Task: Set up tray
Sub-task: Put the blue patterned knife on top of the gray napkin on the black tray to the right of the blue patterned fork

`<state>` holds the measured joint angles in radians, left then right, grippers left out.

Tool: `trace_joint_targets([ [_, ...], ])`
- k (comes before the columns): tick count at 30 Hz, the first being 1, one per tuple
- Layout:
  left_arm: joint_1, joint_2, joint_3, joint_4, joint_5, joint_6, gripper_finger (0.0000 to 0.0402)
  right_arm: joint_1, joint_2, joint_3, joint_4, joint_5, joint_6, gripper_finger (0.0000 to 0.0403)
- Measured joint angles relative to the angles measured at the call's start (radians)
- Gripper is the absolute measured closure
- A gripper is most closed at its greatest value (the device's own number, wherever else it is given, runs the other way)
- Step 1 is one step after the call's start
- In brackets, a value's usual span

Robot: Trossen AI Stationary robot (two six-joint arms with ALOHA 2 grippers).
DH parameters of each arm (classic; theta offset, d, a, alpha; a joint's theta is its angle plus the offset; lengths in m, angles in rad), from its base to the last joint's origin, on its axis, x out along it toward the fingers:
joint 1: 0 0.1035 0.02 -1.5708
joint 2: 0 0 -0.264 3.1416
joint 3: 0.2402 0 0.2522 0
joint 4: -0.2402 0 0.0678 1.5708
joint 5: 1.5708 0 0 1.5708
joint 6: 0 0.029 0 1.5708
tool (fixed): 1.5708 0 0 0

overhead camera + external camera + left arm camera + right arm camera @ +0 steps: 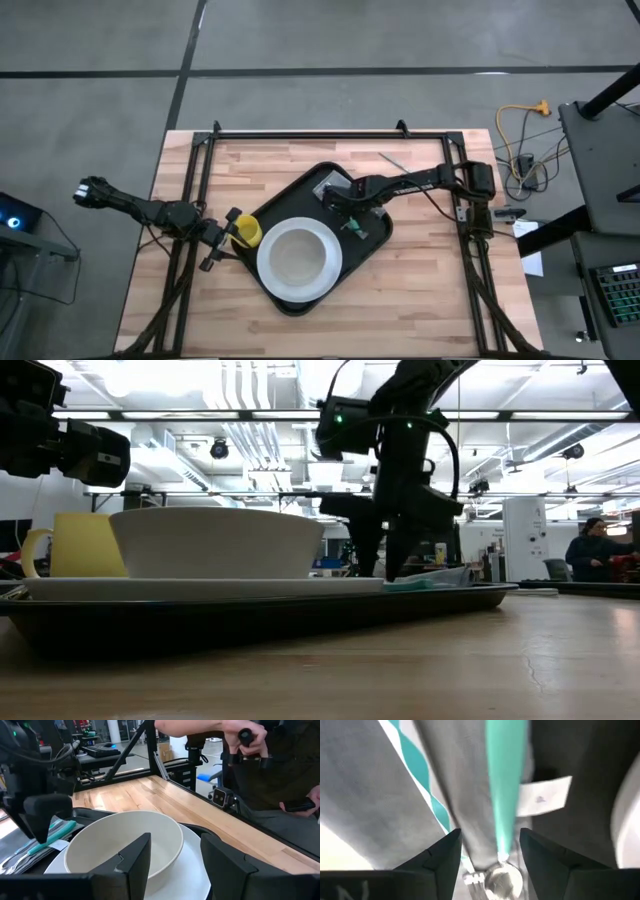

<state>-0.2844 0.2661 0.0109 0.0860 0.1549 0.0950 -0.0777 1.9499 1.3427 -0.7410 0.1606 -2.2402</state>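
Tray (372,236): black, rectangular, set askew at the middle of the wooden table (420,300). On its near-left part a white plate (272,287) is carried, with a white bowl (298,257) upon it. At the tray's left edge a yellow cup (246,233) is seen; its handle is shown only in the low view (33,550).

Right part of tray: a grey napkin (395,795) with a teal stripe, a white tag (542,797), and teal-handled cutlery (504,785), told apart best in the right wrist view; from above only a small teal patch (354,229) is seen.

Right gripper (347,212): held low over the cutlery, fingers (442,855) parted to either side of the teal handle, nothing clasped.

Left gripper (222,240): placed at the tray's left edge beside the cup, jaws part open, empty; the bowl is framed between its fingers (132,860) in the left wrist view.

Beyond the table's right edge a person's arm (200,727) is shown by the left wrist view alone.
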Motion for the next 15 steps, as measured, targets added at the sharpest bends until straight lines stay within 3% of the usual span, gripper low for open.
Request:
trace_joint_targets([
  [5,0.000,0.000,0.000,0.000,0.000,0.000,0.0242,0.021,-0.020,0.046,-0.042,-0.004,0.089,0.0204],
  [15,0.000,0.000,0.000,0.000,0.000,0.000,0.0242,0.003,-0.026,0.210,-0.020,-0.105,0.491,0.0206],
])
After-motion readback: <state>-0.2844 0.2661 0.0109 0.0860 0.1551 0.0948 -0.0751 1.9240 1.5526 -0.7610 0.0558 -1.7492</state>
